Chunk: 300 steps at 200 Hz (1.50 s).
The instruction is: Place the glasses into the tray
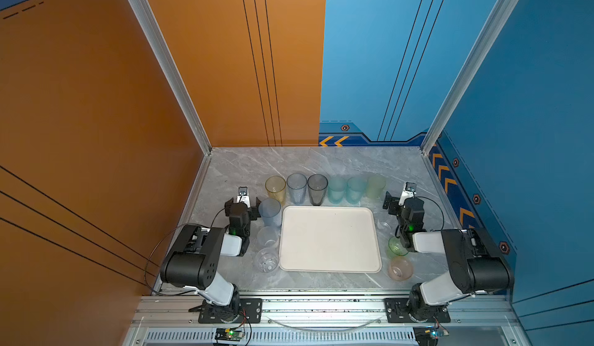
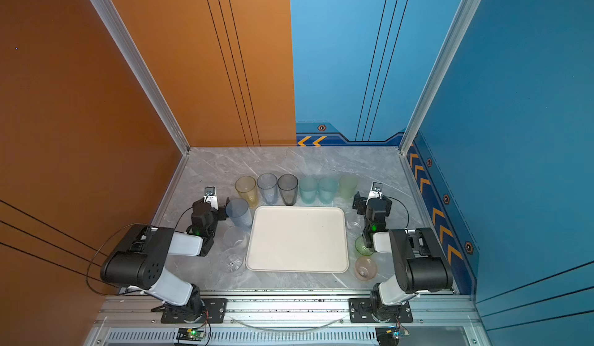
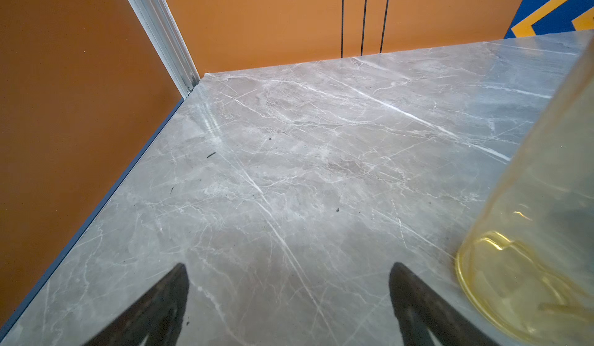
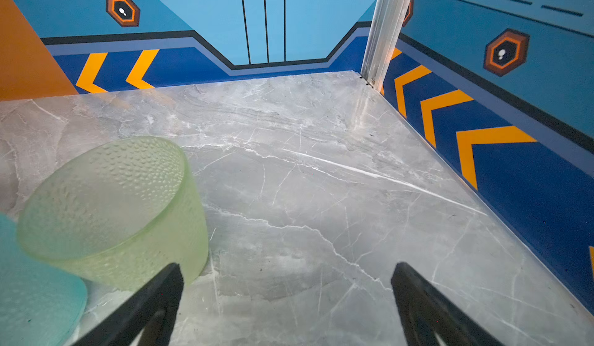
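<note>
Showing a cream tray (image 1: 328,264) lying flat mid-surface (image 1: 244,167), long axis running left to right. Counting twelve glasses (image 2: 287,188), all standing on end outside the tray, long axes vertical. Lining its far edge, six: yellow (image 1: 275,188), blue (image 1: 296,187), grey (image 1: 317,188), teal (image 1: 337,190), teal (image 1: 356,189), pale green (image 1: 376,185). Lining its left edge, three: tall blue (image 1: 269,212), clear (image 1: 267,236), clear (image 1: 266,259). Lining its right edge, three: small clear (image 1: 382,225), green (image 1: 397,246), pink (image 1: 400,269). Showing the left claw (image 3: 288,267) gaping wide, gripping nothing, just beside the tall blue. Showing the right claw (image 4: 287,265) gaping wide too, empty, near the pale green. Noting the tall blue standing between left claw and tray, the right arm (image 1: 427,241) partly hiding the green.
</note>
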Each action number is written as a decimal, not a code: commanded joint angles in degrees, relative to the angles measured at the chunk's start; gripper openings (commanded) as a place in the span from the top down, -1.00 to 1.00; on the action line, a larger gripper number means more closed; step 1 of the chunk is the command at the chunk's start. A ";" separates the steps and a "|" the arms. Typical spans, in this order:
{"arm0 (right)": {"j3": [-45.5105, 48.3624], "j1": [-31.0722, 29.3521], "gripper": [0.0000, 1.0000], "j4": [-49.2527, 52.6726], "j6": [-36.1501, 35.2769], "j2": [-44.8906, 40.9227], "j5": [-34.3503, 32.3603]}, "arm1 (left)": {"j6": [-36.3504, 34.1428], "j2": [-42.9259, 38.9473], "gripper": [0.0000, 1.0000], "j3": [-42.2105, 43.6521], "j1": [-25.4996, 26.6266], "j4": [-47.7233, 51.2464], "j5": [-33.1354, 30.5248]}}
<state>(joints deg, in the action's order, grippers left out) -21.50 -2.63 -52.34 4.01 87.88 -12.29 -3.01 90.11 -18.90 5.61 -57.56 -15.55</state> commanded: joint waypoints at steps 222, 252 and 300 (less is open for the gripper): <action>0.54 -0.09 -1.00 -0.75 -0.15 0.81 -0.17 | 1.86 -0.21 -0.95 -2.73 -3.00 4.00 5.75; 0.58 -0.09 -0.99 -0.75 -0.20 0.80 -0.13 | 1.96 -0.34 -0.87 -2.81 -3.57 4.12 7.45; 0.75 0.34 -0.99 -0.92 0.23 0.68 0.28 | 2.84 -4.22 -0.28 -4.60 -3.59 10.69 4.87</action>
<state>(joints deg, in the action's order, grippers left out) -21.50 -2.61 -52.34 4.01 87.88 -12.25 -0.91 89.78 -20.75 2.15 -52.88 -9.26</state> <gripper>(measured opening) 0.996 0.667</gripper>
